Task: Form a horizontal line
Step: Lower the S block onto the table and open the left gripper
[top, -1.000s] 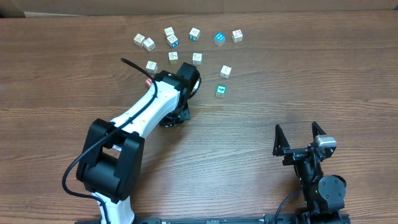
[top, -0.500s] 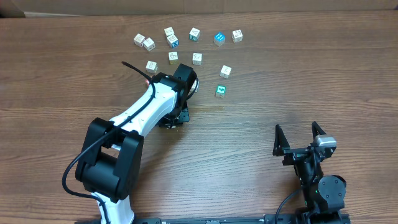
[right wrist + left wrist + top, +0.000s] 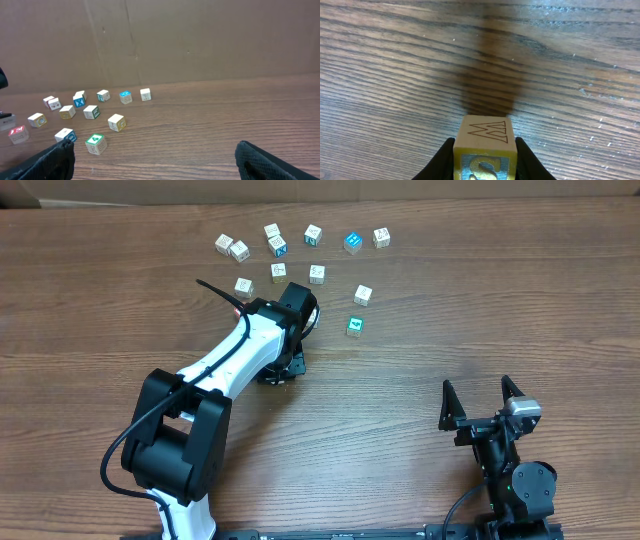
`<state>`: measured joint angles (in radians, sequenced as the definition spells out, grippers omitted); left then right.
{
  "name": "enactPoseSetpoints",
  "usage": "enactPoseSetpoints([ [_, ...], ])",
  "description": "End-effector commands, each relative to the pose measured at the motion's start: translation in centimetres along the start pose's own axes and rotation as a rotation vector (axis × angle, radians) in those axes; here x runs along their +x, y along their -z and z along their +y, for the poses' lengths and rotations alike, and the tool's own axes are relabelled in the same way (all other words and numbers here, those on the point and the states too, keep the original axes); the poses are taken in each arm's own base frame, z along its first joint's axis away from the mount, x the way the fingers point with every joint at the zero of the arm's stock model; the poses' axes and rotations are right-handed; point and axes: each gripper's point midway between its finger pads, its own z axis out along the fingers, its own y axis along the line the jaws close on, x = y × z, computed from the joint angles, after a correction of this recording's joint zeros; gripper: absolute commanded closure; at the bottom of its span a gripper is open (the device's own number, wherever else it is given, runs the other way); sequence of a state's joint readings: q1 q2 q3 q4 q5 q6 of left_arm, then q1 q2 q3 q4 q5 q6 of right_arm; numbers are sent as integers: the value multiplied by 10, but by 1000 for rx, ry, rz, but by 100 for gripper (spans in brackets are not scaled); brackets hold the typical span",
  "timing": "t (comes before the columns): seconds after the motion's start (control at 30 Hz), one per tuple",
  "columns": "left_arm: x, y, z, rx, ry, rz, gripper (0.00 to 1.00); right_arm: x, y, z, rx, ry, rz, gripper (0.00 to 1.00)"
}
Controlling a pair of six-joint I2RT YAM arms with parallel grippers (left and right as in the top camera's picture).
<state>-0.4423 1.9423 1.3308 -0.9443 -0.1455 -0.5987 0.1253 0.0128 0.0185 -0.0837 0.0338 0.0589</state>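
The left tool (image 3: 483, 161) is clenched on a yellow-edged cube (image 3: 483, 142), one dark finger (image 3: 441, 161) pressed to each side. Its pale top is engraved with a W-like mark and its near face shows an "S". A dark shadow (image 3: 490, 80) lies on the tabletop (image 3: 380, 75) just ahead of the cube, which suggests the cube hangs above the wood rather than resting on it.

The horizontal line is not yet formed. The teal-green cube (image 3: 354, 326) sits alone to the right of the left arm (image 3: 235, 360). A white cube (image 3: 362, 295) lies near it, and the red cube (image 3: 16, 134) lies on the arm's far side.

To do this step well, the held cube should go down level with the teal-green cube and square to it. The grip should be let go only once the cube's base is flat on the wood, and the tool should then rise straight up so the fingers do not nudge it.

The right tool (image 3: 478, 385) rests near the front edge with its jaws spread wide, grasping nothing.

Only the left wrist view shows the grip and the cube's markings; from overhead the arm hides both. The overhead view gives the layout, with the loose cubes (image 3: 279, 247) scattered along the back. The right wrist view shows the red cube's face clearly, and the cardboard wall (image 3: 200, 40) behind.
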Motion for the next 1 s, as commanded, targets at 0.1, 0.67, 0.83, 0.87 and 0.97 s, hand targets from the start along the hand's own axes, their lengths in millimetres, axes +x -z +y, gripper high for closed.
enactPoseSetpoints([
  [0.1,-1,3,0,16,-9,-9,85,2,0,-1,5,4,-3,0],
  [0.67,-15,4,-11,60,0,-68,80,2,0,-1,5,4,-3,0],
  [0.83,-15,2,-17,91,0,-66,80,2,0,-1,5,4,-3,0],
  [0.87,-14,2,-19,103,0,-62,80,2,0,-1,5,5,-3,0],
  [0.97,-13,2,-21,116,-1,-57,81,2,0,-1,5,4,-3,0],
])
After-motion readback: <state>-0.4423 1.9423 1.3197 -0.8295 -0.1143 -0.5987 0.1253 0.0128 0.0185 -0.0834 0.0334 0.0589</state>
